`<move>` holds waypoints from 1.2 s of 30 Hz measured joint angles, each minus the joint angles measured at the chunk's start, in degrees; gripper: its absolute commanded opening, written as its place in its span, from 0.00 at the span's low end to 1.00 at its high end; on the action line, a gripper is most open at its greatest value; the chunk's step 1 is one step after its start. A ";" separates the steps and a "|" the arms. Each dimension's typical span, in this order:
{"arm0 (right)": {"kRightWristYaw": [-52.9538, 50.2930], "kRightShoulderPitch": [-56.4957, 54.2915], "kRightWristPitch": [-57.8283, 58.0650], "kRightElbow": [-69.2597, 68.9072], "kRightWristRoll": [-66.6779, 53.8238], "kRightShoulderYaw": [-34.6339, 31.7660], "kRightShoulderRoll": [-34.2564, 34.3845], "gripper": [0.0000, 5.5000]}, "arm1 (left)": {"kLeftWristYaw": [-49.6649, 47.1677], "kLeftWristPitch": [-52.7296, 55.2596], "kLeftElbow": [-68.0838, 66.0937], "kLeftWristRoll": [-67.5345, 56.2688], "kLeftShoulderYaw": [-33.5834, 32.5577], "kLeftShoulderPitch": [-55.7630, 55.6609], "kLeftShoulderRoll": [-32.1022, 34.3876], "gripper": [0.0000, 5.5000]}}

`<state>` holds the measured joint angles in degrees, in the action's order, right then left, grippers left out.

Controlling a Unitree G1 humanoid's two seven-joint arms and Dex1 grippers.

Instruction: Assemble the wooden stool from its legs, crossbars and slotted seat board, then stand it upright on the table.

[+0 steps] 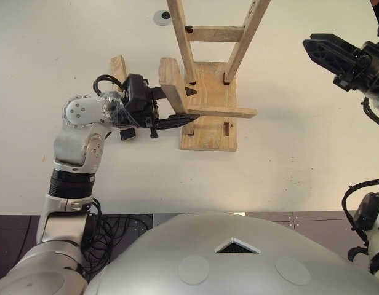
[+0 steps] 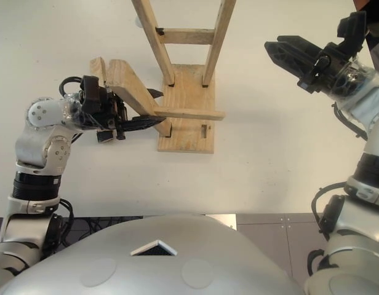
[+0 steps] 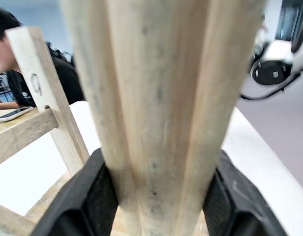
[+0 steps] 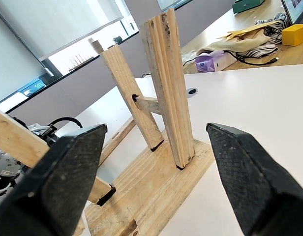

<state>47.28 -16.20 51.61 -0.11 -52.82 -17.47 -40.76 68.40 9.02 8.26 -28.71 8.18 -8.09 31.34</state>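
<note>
Left claw (image 1: 180,104) is closed across a tilted leg (image 1: 171,78), whose foot is set at the seat board (image 1: 209,136) just ahead; right claw (image 2: 288,58) is held open, well apart beyond the board.

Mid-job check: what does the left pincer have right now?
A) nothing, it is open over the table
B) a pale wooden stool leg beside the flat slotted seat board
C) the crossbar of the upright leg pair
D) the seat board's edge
B: the left pincer is clamped on a pale wooden stool leg, black fingers pressing both its sides, at the left side of the flat slotted wooden seat board.
</note>
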 measured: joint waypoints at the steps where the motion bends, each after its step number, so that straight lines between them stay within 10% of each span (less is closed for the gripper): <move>1: -0.01 0.01 -0.10 0.13 0.56 0.07 0.04 0.67 | -0.27 -0.08 0.06 0.08 0.41 -0.19 0.35 0.38; 36: -3.91 0.49 -2.63 0.58 3.36 0.62 4.53 0.67 | -7.96 -5.56 -7.01 0.90 12.49 -8.66 7.71 0.44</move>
<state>43.37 -15.71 48.98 0.47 -49.46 -16.85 -36.23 60.44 3.46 1.24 -27.81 20.67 -16.75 39.05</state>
